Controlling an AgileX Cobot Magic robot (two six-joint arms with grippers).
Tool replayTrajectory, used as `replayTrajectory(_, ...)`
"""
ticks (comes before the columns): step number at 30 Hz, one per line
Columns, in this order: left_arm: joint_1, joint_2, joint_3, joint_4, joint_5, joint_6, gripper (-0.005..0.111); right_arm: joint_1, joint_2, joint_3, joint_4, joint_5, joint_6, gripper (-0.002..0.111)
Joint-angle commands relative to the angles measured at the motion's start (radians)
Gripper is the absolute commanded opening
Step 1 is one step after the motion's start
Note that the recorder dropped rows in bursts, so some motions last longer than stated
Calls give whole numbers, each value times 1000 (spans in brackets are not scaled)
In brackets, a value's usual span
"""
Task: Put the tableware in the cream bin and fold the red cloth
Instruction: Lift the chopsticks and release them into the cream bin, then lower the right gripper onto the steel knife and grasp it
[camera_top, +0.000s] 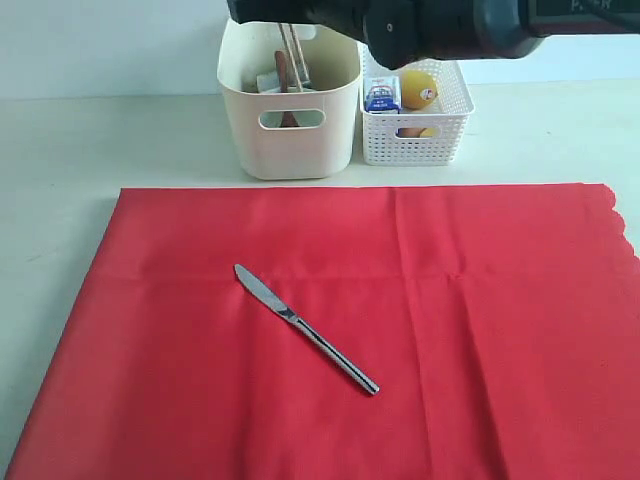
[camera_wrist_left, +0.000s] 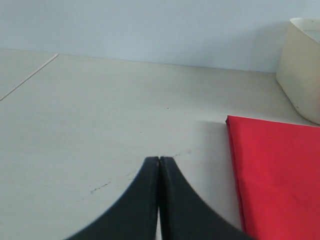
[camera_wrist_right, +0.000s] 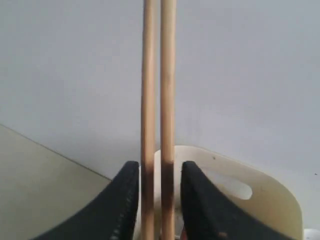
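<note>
**Chopsticks at cream bin; knife on cloth**

Your right end effector (camera_wrist_right: 160, 167) is above the cream bin (camera_top: 290, 140). Its jaws stand narrowly parted around the wooden chopsticks (camera_top: 292, 55), and a sliver of gap shows beside one stick. The sticks' lower ends sit inside the bin, next to the brown wooden spoon (camera_top: 284, 75). Your left end effector (camera_wrist_left: 159, 160) is closed and empty, over bare surface (camera_wrist_left: 100, 125) near a corner of the red cloth (camera_top: 480, 330). The cloth lies flat, unfolded. The steel table knife (camera_top: 305, 327) lies diagonally on it, well apart from the bin.
</note>
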Motion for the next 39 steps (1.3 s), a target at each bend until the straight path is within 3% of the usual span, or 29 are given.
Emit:
replayTrajectory(1, 2, -6, -1, 3, -4, -7, 2, -6, -8, -4, 135, -6, -80, 49)
replayTrajectory(6, 2, -6, -1, 3, -4, -7, 2, -6, -66, -4, 163, 80, -78, 54)
replayTrajectory(16, 2, -6, -1, 3, -4, -7, 2, -6, -271, -4, 93, 638, -78, 54)
replayTrajectory(25, 2, -6, -1, 3, -4, -7, 2, -4, -309, 11, 133, 1079, -138, 54)
replayTrajectory(32, 2, -6, -1, 3, -4, -7, 2, -4, -306, 142, 350, 1131, -283, 54)
replayTrajectory(39, 2, -6, -1, 3, -4, -7, 2, -4, -303, 273, 396, 1151, -331, 54)
